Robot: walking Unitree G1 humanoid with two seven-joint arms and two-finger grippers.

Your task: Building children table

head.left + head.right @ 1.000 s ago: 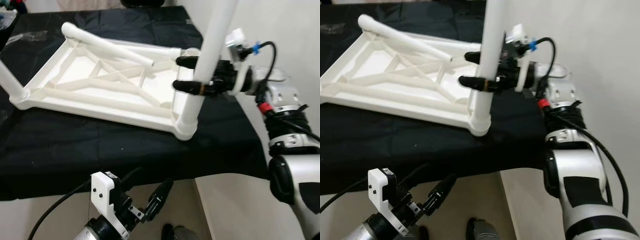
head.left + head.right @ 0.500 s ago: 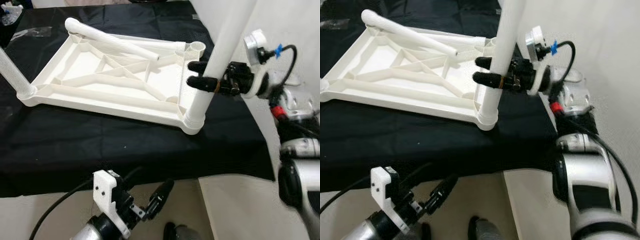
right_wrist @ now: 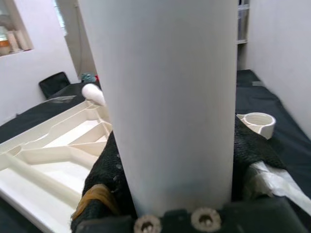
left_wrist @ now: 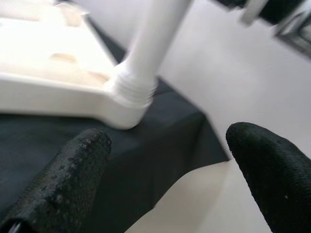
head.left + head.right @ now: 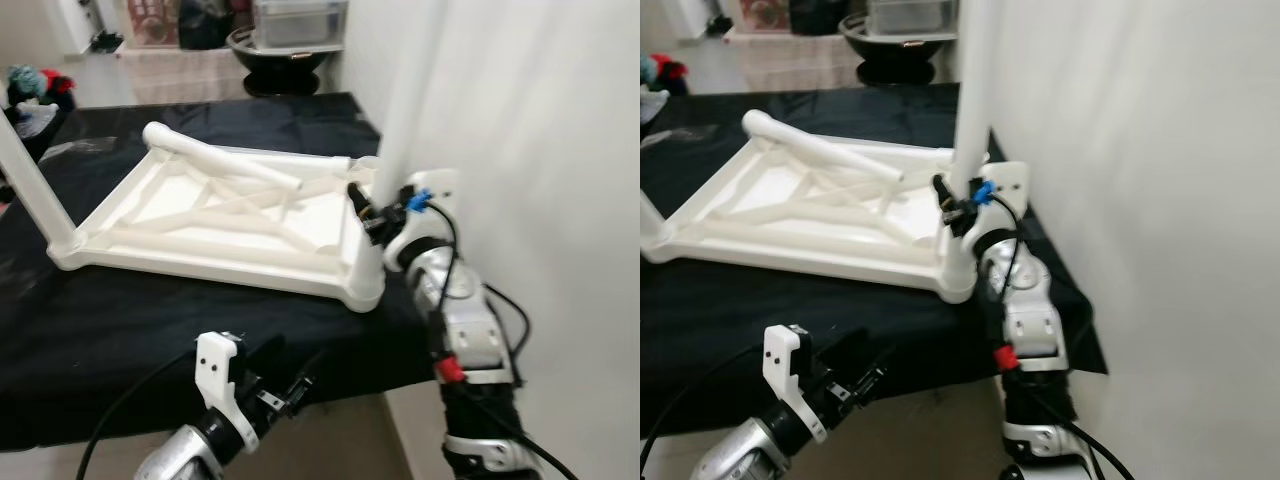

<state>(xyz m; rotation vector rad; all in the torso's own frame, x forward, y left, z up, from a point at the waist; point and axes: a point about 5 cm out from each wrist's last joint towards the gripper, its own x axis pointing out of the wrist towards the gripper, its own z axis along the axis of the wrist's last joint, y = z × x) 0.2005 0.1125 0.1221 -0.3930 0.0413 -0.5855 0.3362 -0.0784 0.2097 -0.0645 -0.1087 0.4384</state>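
Right wrist view: the right gripper [image 3: 170, 194] clamps a white table leg [image 3: 165, 97] standing upright in the near right corner socket of the overturned white tabletop [image 5: 215, 215], which lies on black cloth [image 5: 150, 310]. The left gripper [image 4: 165, 165] hovers near, fingers apart.

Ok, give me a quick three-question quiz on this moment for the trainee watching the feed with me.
1. True or false: the right gripper is shut on the upright table leg.
2. Which is the left gripper doing? A) holding the tabletop B) open, below the table edge C) gripping the loose leg
3. Fill in: the loose leg lies across the upturned ____.

Key: 1 true; 2 B; 3 tabletop.
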